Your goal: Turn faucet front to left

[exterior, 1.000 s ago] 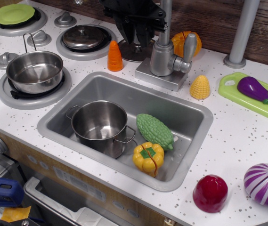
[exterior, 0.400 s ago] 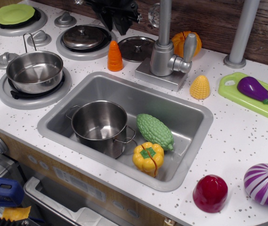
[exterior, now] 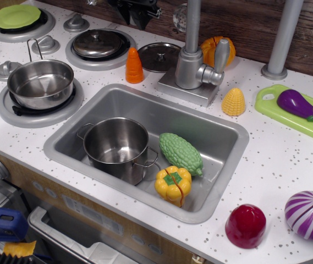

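Tool [exterior: 137, 12] up top, well off faucet [exterior: 192, 69].

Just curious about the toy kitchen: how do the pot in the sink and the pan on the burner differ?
The pot is deeper, with two small side handles; the pan is shallower, with one tall loop handle. The pot sits down in the sink; the pan rests on a burner. Both are shiny steel, upright and empty.
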Action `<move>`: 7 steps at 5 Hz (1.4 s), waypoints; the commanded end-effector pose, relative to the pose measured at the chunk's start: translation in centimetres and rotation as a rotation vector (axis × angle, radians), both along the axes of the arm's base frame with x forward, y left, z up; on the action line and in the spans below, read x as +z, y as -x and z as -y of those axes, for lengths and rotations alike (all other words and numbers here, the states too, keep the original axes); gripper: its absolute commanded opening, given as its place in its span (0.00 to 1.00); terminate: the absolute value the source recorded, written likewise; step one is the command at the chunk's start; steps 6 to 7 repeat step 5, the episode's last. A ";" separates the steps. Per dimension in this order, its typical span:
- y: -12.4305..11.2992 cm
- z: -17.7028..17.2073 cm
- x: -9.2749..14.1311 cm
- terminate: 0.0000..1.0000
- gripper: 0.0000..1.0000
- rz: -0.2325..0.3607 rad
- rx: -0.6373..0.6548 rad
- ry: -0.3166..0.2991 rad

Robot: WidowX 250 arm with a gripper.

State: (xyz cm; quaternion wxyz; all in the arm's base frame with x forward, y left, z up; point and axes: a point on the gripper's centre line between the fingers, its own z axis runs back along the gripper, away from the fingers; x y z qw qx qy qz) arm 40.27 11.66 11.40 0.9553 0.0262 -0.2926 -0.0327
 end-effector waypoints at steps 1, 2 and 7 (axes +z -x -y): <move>-1.8 -1.2 1.6 0.00 0.00 0.076 0.005 -0.033; -2.4 -1.5 1.6 0.00 0.00 0.100 -0.005 -0.034; -3.7 -1.8 1.7 1.00 0.00 0.107 -0.025 -0.038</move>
